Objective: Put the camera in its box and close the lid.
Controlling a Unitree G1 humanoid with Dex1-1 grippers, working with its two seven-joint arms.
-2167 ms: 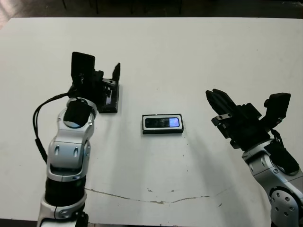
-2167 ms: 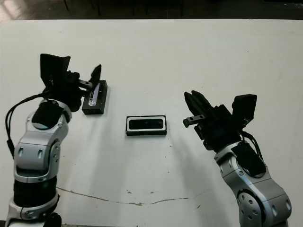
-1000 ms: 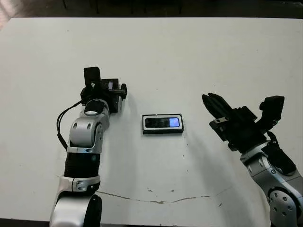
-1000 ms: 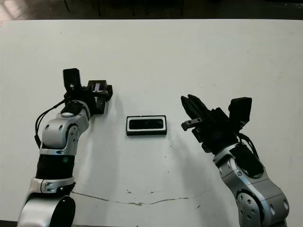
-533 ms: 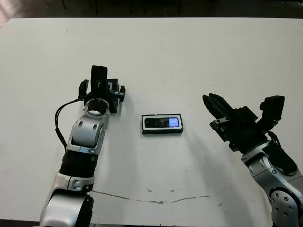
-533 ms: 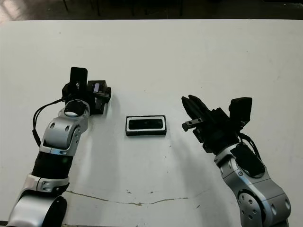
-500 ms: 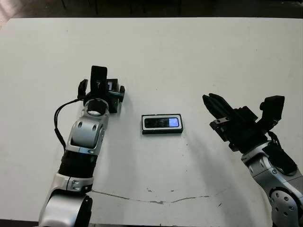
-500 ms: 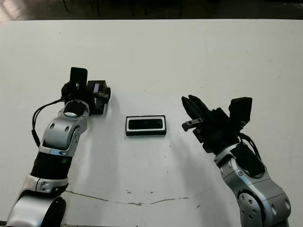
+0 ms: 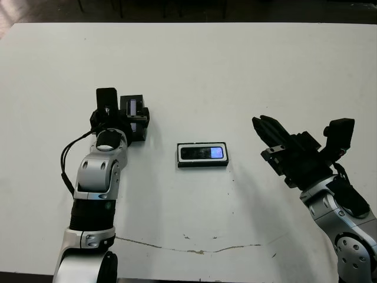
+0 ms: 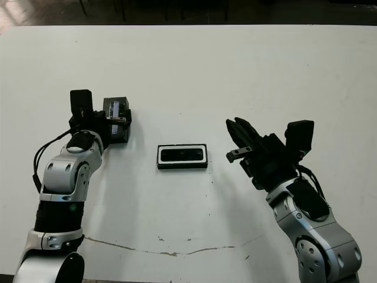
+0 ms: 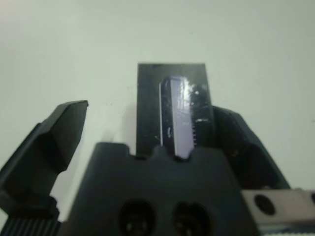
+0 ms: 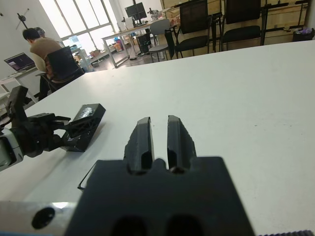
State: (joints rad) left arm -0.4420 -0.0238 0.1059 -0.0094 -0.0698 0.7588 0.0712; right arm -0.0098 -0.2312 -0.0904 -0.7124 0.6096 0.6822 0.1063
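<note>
- Left wrist view gives you the clearest look at the left gripper [image 11: 147,132]: its two fingers are spread wide apart, one finger [image 11: 61,130] off to one side over bare table, the other close against the edge of the lid [image 11: 172,105].
- You can see the lid lying flat between those spread jaws, its pale grey strip running along the line of the fingers. It sits nearer one finger than the other, and the jaws are released, not clamped on it.
- From the head views, your left gripper [image 9: 121,115] hangs over the lid [image 9: 135,118], which rests on the white table [image 9: 235,71].
- Your box [image 9: 202,155] lies well apart from the left jaws, between the two grippers, and nearer the right one.
- You can see the camera [image 9: 202,152] already lying in the box, its little blue-lit screen at the end toward the right gripper [image 9: 272,131].
- Your right gripper is held off the table, well clear of the box, with its fingers pointing up the table and slightly toward the left arm.
- Right wrist view shows the right fingers [image 12: 142,140] standing side by side with only a narrow slit between them, clenched on nothing.
- Beyond those closed jaws you can see the left gripper [image 12: 37,130] and the lid [image 12: 84,125] across the table.
- Far past the table a person [image 12: 44,51] sits at a desk, with office chairs [image 12: 194,22] along the room.
</note>
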